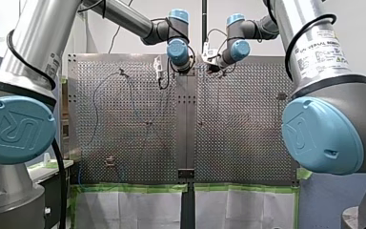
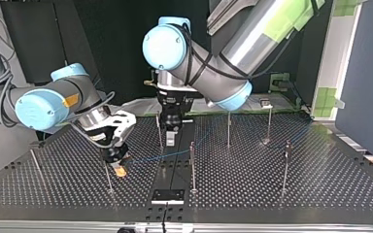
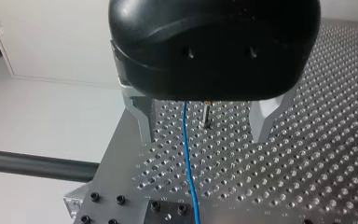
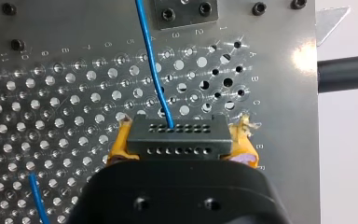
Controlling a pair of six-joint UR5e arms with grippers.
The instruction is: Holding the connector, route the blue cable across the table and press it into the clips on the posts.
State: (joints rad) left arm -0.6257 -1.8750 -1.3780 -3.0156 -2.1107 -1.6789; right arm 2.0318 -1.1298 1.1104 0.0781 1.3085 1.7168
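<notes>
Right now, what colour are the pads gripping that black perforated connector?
Yellow pads on the connector; right wrist view shows them best.

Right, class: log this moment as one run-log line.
right gripper: shut on connector | blue cable: leads from connector over table | left gripper: open, straddling cable

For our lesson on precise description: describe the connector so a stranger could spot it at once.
Start at the perforated table, then find my right end effector with yellow pads. The connector is the black block clamped between those pads; unlike anything nearby, it has two rows of small holes, with the blue cable leaving one.
</notes>
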